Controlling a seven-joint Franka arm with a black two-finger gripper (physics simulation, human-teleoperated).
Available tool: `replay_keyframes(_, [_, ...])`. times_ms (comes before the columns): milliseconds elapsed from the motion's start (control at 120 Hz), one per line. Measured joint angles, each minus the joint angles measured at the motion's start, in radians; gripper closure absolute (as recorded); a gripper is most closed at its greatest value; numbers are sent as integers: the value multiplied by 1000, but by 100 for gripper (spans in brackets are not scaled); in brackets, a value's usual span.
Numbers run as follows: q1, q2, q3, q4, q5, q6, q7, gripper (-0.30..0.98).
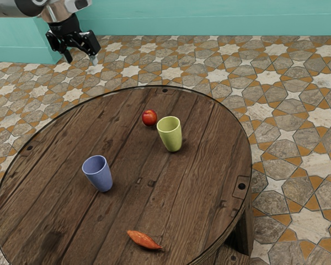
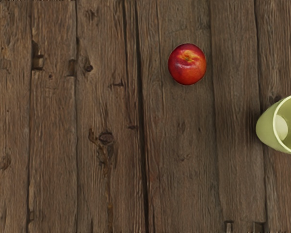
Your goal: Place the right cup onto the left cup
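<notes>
With our gripper (image 1: 81, 58) wide and empty, we should reach down and toward the exterior view's right, where the blue cup (image 1: 101, 178) and green cup (image 1: 172, 141) stand apart on the table (image 1: 49, 182).

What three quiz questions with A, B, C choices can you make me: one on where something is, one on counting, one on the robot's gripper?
1. Where is the red fruit?
A) on the table, near the green cup
B) inside a cup
C) on the floor

2. How many cups are there?
A) one
B) three
C) two

3. How is the gripper?
A) shut on a cup
B) open and empty
C) lying on the table

Answers:
1 A: the fruit sits on the wood close to that cup.
2 C: one green, plus the blue cup.
3 B: its fingers stand apart, nothing between them.
</notes>
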Motion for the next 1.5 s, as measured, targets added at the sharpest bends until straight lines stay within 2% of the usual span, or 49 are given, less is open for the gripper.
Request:
replay_keyframes(108, [-4, 28, 0, 9, 1, 2, 6, 2])
replay_keyframes(200, [7, 179, -19, 139, -7, 6, 6, 2])
replay_keyframes(342, [53, 353, -100, 226, -37, 43, -4, 2])
replay_keyframes(475, [58, 535, -137, 302, -116, 98, -17, 2])
replay_keyframes(550, [50, 592, -163, 320, -171, 129, -25, 2])
replay_keyframes(725, [-9, 561, -181, 243, -242, 171, -51, 2])
replay_keyframes(792, [-23, 527, -185, 161, -253, 193, -59, 2])
replay_keyframes(1008, [-48, 464, -203, 51, -250, 238, -85, 2])
replay_keyframes(1242, [-51, 452, -204, -19, -245, 283, -110, 3])
replay_keyframes(1375, [-51, 462, -204, -34, -230, 320, -120, 11])
replay_keyframes(1500, [-51, 465, -205, -50, -215, 348, -129, 36])
